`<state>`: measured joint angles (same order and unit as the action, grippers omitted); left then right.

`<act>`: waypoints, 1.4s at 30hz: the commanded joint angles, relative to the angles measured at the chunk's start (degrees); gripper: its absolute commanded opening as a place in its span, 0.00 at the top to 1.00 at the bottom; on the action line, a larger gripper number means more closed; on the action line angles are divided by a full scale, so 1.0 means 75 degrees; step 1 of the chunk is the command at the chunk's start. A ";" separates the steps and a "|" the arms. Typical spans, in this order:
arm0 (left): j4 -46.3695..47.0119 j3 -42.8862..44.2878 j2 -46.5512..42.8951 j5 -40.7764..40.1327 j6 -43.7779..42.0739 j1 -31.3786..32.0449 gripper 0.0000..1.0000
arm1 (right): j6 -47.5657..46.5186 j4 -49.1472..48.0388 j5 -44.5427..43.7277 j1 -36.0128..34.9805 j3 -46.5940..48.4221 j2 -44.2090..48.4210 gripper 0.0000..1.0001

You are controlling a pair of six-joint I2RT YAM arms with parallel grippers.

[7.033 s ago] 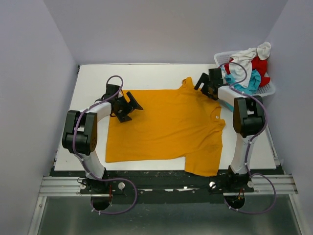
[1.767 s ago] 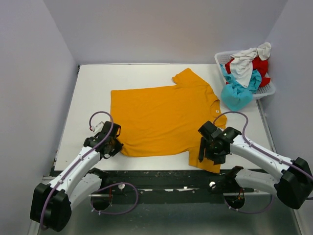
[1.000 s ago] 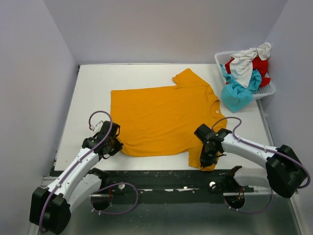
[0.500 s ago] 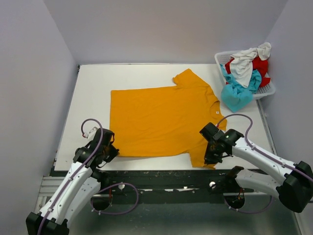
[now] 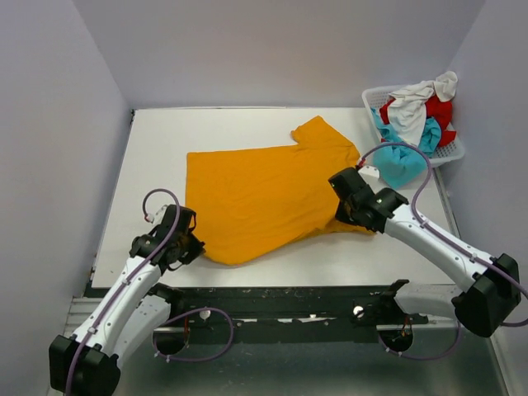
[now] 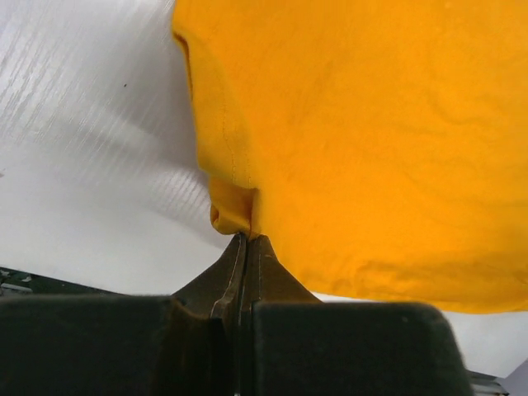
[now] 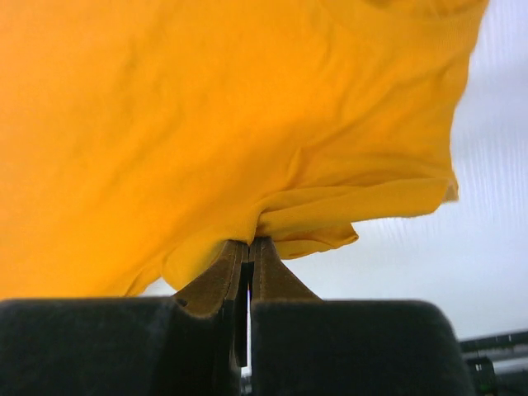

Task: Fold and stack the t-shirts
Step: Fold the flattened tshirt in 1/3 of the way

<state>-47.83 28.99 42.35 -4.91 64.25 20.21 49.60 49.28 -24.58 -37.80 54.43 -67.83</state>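
A mustard-orange t-shirt (image 5: 260, 194) lies spread on the white table (image 5: 157, 148). My left gripper (image 5: 195, 244) is shut on its near left hem corner (image 6: 231, 210), pinched at the fingertips. My right gripper (image 5: 345, 206) is shut on the near right sleeve (image 7: 330, 219) and holds it lifted above the table, folded in toward the shirt's body. The far sleeve (image 5: 318, 132) still lies flat. Turquoise (image 5: 400, 157), red (image 5: 437, 111) and white (image 5: 412, 103) t-shirts are heaped in the basket at the back right.
A white plastic lattice basket (image 5: 452, 152) stands at the table's back right corner. The black rail (image 5: 289, 301) runs along the near table edge, by both arm bases. Grey walls close in left, right and behind.
My right gripper has closed on the near right sleeve and carried it up and away from the table's front edge. My left arm has shifted, now gripping the hem corner.
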 commanded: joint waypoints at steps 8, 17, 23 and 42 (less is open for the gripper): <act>0.0908 0.0861 0.1054 0.0495 -0.0979 -0.1251 1.00 | -0.1783 -0.2206 -0.0403 0.0911 0.0974 -0.1283 0.99; 0.1232 0.1721 0.2543 0.0405 -0.1285 -0.1579 1.00 | -0.2180 -0.3719 0.0502 0.1558 0.1020 -0.1990 0.99; 0.1398 0.1888 0.3201 0.0151 -0.1313 -0.1739 1.00 | -0.2141 -0.3854 0.1021 0.1810 0.1658 -0.3251 0.99; 0.1712 0.3071 0.3396 0.1564 -0.2193 -0.1974 0.02 | -0.2607 -0.4317 0.2875 0.2475 0.2811 -0.4434 0.00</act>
<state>-37.80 55.51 69.32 -3.44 50.70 4.47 31.97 17.76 -12.01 -18.92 84.44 -108.60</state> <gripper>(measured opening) 0.983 0.984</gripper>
